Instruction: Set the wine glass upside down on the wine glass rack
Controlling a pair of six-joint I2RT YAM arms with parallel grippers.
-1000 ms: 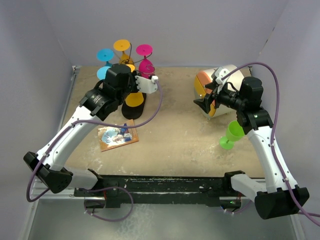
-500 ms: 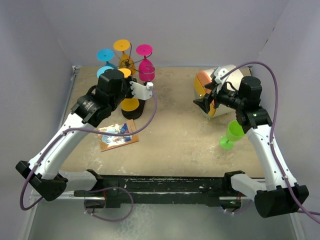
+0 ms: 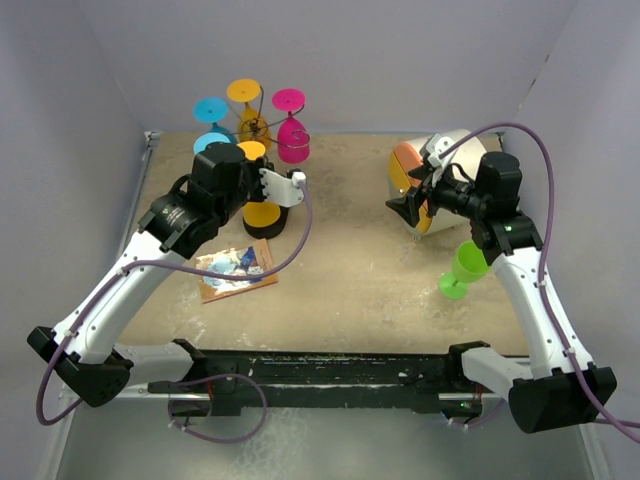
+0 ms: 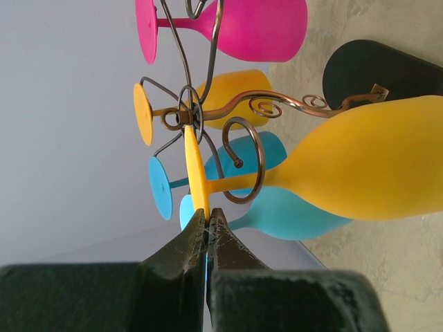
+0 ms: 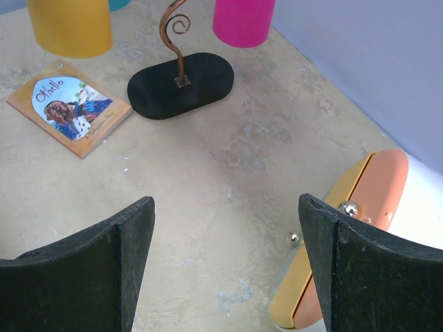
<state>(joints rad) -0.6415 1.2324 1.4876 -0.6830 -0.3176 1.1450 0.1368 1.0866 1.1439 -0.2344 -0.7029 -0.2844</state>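
The yellow wine glass (image 4: pixel 374 166) hangs upside down on the wine glass rack (image 5: pixel 181 84), its stem lying across one curled arm and its bowl over the black base. The left pincer (image 4: pixel 206 216) is clamped on the edge of its foot. A pink glass (image 4: pixel 242 28) hangs alongside. The right pincer (image 5: pixel 225 200) gapes wide and empty above the counter (image 5: pixel 228 152). An Othello book (image 5: pixel 69 107) lies beside the rack's base.

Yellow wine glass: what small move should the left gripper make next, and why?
Probably open the left gripper to let go: its fingertips pinch the foot rim of the yellow wine glass, whose stem already sits inside a curl of the wine glass rack.
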